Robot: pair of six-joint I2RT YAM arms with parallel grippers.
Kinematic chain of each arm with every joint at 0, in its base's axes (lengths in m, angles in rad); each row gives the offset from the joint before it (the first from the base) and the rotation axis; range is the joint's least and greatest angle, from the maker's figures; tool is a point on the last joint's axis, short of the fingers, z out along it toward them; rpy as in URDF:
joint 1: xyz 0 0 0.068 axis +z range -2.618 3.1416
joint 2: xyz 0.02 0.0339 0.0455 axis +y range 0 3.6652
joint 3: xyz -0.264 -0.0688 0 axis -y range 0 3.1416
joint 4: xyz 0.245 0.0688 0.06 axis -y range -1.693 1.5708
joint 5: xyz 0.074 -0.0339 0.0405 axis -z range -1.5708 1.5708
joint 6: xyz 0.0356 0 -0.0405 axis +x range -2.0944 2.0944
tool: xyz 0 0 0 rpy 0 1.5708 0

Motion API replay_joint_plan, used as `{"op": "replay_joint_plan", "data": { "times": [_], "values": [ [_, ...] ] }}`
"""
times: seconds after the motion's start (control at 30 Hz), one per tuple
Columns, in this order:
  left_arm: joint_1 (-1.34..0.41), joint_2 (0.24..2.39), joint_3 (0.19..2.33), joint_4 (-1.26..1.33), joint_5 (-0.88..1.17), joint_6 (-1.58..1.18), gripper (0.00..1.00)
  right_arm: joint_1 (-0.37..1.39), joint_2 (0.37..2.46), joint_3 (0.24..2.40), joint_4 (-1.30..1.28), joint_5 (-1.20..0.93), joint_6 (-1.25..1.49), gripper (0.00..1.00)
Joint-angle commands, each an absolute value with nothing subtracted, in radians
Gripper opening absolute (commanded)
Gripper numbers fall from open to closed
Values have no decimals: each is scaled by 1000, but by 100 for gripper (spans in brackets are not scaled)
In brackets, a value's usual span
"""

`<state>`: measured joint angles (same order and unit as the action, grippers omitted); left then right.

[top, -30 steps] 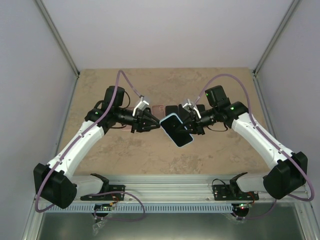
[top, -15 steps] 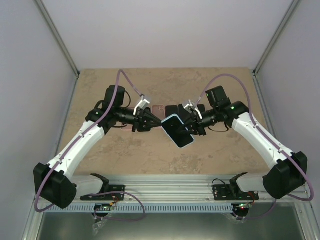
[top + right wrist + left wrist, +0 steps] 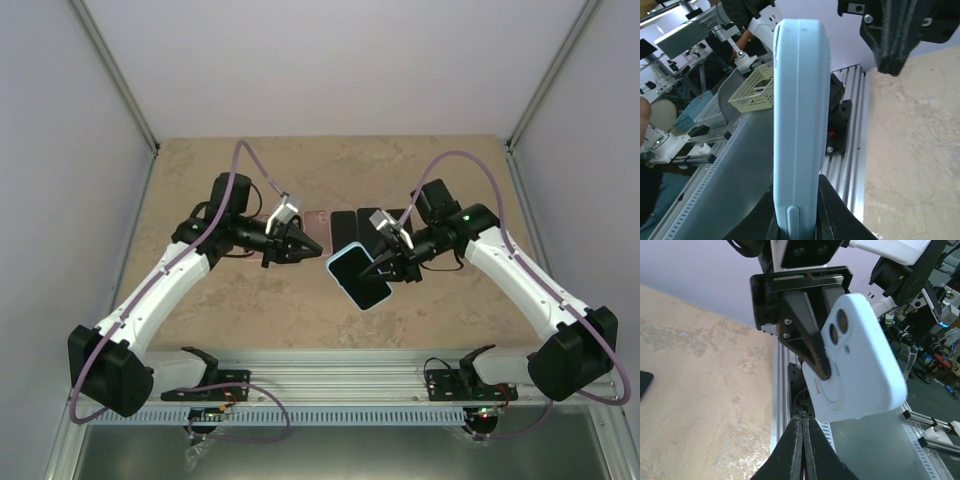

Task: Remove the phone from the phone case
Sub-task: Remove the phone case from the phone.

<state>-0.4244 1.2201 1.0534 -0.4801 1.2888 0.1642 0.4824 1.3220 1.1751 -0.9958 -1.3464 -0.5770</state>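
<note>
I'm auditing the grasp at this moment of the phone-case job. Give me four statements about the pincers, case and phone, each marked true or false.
1. The right pincer grips the light blue rubbery phone case. True.
2. The left pincer is clamped on the case. False: it is shut on nothing, apart from the case.
3. The case lies flat on the tan stone-patterned table. False: it is held in the air, tilted.
4. The black-screened phone sits inside the case. True.

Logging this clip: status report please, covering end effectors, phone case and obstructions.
Right end effector shut on phone case, held above table. Left end effector shut, empty, apart from it. Phone not yet out. Nothing in between.
</note>
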Motion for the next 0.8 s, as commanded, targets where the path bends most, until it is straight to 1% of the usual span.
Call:
{"op": "replay_joint_plan", "data": {
  "times": [0.0, 0.07, 0.1, 0.13, 0.17, 0.2, 0.27, 0.33, 0.4, 0.47, 0.6, 0.63, 0.77],
  "values": [
    [-422, 1222, 1047, -469, 1253, 187, 0, 490, 1291, 1207, -1043, -1451, -648, 1],
    [-422, 1220, 1047, -468, 1246, 190, 0, 487, 1289, 1203, -995, -1437, -575, 1],
    [-422, 1215, 1046, -470, 1240, 193, 8, 480, 1289, 1201, -960, -1432, -521, 0],
    [-422, 1210, 1047, -471, 1231, 195, 20, 472, 1291, 1200, -914, -1418, -464, 1],
    [-422, 1206, 1047, -471, 1224, 196, 30, 462, 1295, 1208, -874, -1396, -425, 0],
    [-421, 1204, 1051, -471, 1222, 193, 35, 447, 1298, 1217, -841, -1365, -387, 0],
    [-422, 1205, 1059, -472, 1221, 187, 38, 425, 1300, 1229, -759, -1326, -291, 1],
    [-422, 1210, 1078, -479, 1217, 182, 39, 415, 1306, 1246, -700, -1311, -222, 0],
    [-422, 1215, 1104, -490, 1215, 181, 40, 415, 1312, 1259, -673, -1299, -191, 1],
    [-422, 1218, 1119, -483, 1222, 166, 44, 414, 1310, 1245, -635, -1281, -147, 1],
    [-423, 1215, 1102, -360, 1215, 32, 49, 413, 1281, 1200, -561, -1235, -72, 1],
    [-424, 1215, 1091, -315, 1200, -42, 50, 412, 1277, 1196, -556, -1217, -65, 1],
    [-426, 1233, 1089, -177, 1142, -166, 51, 410, 1272, 1182, -543, -1226, -48, 1]
  ]
}}
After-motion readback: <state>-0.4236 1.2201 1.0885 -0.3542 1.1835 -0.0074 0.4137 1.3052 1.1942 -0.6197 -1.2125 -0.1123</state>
